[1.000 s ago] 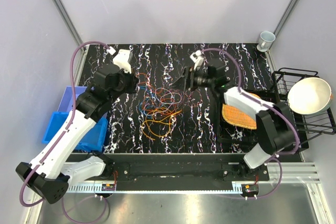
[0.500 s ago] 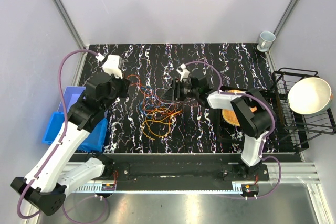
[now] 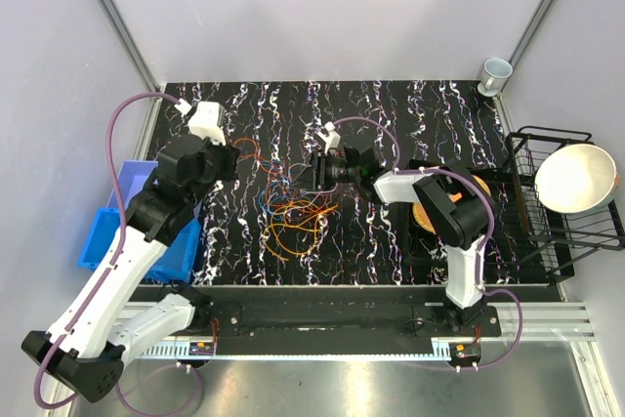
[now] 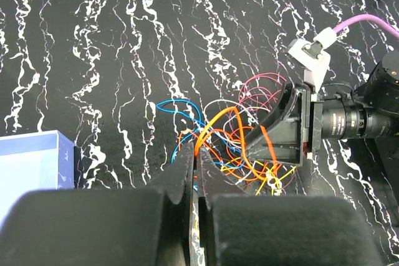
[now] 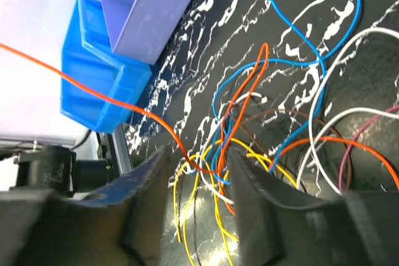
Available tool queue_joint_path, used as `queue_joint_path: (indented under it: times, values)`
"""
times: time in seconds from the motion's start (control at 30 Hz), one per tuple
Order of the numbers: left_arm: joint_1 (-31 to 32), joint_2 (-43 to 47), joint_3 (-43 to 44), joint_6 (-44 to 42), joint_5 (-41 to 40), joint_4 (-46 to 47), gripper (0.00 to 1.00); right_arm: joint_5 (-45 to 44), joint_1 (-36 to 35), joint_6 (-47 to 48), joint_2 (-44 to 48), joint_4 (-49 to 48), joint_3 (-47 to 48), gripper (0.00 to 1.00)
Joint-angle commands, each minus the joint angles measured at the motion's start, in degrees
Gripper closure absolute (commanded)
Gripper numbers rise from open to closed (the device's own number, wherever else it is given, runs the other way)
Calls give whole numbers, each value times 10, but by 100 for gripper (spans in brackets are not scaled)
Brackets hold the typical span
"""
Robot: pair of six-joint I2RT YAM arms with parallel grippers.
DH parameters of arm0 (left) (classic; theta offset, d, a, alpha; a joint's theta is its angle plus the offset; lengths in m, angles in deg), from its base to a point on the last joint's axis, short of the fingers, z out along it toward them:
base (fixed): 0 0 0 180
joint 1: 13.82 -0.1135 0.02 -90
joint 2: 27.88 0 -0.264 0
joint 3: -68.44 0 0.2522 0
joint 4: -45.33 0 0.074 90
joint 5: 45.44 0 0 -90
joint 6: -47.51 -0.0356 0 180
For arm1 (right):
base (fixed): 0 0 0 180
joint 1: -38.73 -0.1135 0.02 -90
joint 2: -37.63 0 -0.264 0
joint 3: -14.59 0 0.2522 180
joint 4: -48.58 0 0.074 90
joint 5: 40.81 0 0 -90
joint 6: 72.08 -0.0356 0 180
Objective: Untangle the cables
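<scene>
Left wrist view: the left gripper [image 4: 195, 161] is clamped on 1 orange strand of the cables [image 4: 234, 132] heaped on the table [image 4: 93, 60], likely anchoring it, while the right gripper [image 5: 198, 163] straddles other strands, jaws apart.

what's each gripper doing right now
left gripper: shut on an orange cable
right gripper: open, jaws either side of the cables, nothing gripped

Glossy thin cables [image 4: 230, 135], glossy black marbled table [image 3: 391, 231], smooth blue plastic bin [image 5: 93, 91]
</scene>
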State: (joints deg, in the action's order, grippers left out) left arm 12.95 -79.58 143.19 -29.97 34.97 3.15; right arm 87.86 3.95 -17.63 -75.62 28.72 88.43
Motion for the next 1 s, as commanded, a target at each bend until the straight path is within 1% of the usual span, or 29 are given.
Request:
queue_joint_path:
  times: [0.0,0.07,0.1,0.17,0.2,0.23,0.27,0.3,0.33,0.37,0.4,0.43,0.47,0.5,0.53,0.57,0.6,0.67,0.77,0.87,0.9,0.97]
  values:
    - [-5,6,-5,7,-3,31,100,17,-8,-14,-16,-44,39,62]
    - [-7,5,-5,7,-4,32,100,19,-9,-19,-17,-50,43,68]
    - [-7,4,-5,8,-3,31,100,23,-11,-22,-15,-52,44,74]
    - [-9,2,-6,8,-3,31,100,29,-12,-26,-14,-50,55,89]
    - [-9,1,-6,8,-3,32,100,30,-12,-27,-7,-33,60,99]
    - [-9,1,-6,7,-3,31,99,28,-12,-21,-1,-17,67,100]
    - [-10,1,-7,6,-4,30,98,23,-11,-10,7,7,93,100]
    - [-10,0,-8,5,-7,29,96,4,-12,5,28,82,114,100]
    - [-9,0,-8,3,-10,29,93,-10,-11,42,39,125,137,100]
    - [-9,0,-9,4,-13,28,91,-23,-11,62,50,167,194,100]
    - [-10,-1,-9,5,-21,27,90,-47,-11,97,70,248,227,100]
    - [-11,-2,-9,6,-24,27,90,-59,-11,112,79,283,260,100]
    - [-10,-3,-9,6,-26,24,88,-69,-11,124,85,316,328,100]
    - [-10,-5,-8,6,-29,21,87,-87,-11,140,94,376,360,100]
    - [-11,-9,-7,6,-29,20,87,-94,-11,145,99,397,391,100]
    - [-10,-9,-5,6,-29,20,86,-101,-11,150,102,414,445,100]
    - [-10,-11,-4,6,-28,17,85,-104,-10,152,107,440,470,100]
    - [-11,-14,-3,5,-28,16,85,-106,-11,151,111,454,522,100]
    - [-11,-15,-4,4,-25,15,81,-92,-10,136,118,458,558,100]
    - [-11,-16,-4,0,-6,15,64,-78,-11,123,118,458,586,100]
    - [-11,-14,-4,-2,2,17,48,-77,-11,120,117,458,593,100]
    - [-11,-9,-10,-8,27,23,34,-77,-10,118,117,458,615,100]
